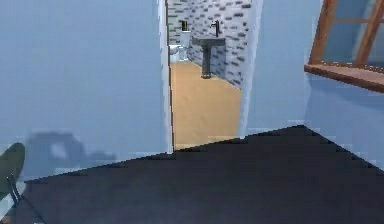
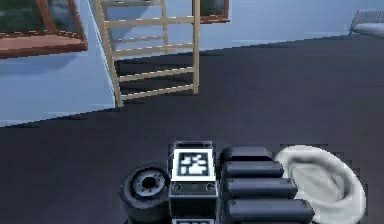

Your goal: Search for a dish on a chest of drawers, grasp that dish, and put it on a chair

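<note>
Sitting at the arm side view's 4 o'clock, a pale off-white dish [image 2: 318, 180] is showing as a rounded, shallow bowl shape with a thick rim and a greyer hollow. It is lying just beside the arm's [image 2: 255, 185] stacked dark segments. I cannot tell whether it is resting on the dark floor [image 2: 280, 90] or hanging clear of it.

At 6 o'clock 1 white marker square [image 2: 193, 165] is facing up, and at 7 o'clock the gripper's [image 2: 148, 188] dark round body is showing. Its fingers cannot be made out, so I cannot tell their state or whether it is holding anything.

At 12 o'clock a wooden ladder shelf [image 2: 150, 50] is standing against the blue wall [image 2: 60, 85].

In the forward view an olive chair [image 1: 10, 170] is peeking in at 8 o'clock. At 12 o'clock a doorway [image 1: 205, 100] is giving onto a pedestal sink [image 1: 208, 45] and a toilet [image 1: 178, 48]; what is lying in their bowls cannot be told.
</note>
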